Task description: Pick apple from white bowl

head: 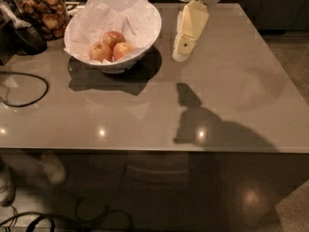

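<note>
Camera view | gripper (pixel 182 54) hangs over the grey countertop (pixel 227 105), just right of the white bowl (pixel 150 30), not touching its rim (grip state cannot be told) | apple (pixel 123 50) lies in the bowl, rightmost of three | bare countertop runs to the right and front edges

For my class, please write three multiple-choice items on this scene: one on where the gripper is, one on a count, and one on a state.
1. Where is the gripper relative to the white bowl? A inside it; B beside it, over the table; C beneath it.
2. How many apples lie in the bowl? A one; B five; C three.
3. How far along is the picking? A no apple lifted; B one apple held; C one apple on the table.
Key: B, the gripper hangs apart from the bowl's rim; C, three show on the paper; A, all the apples rest in the bowl.
</note>
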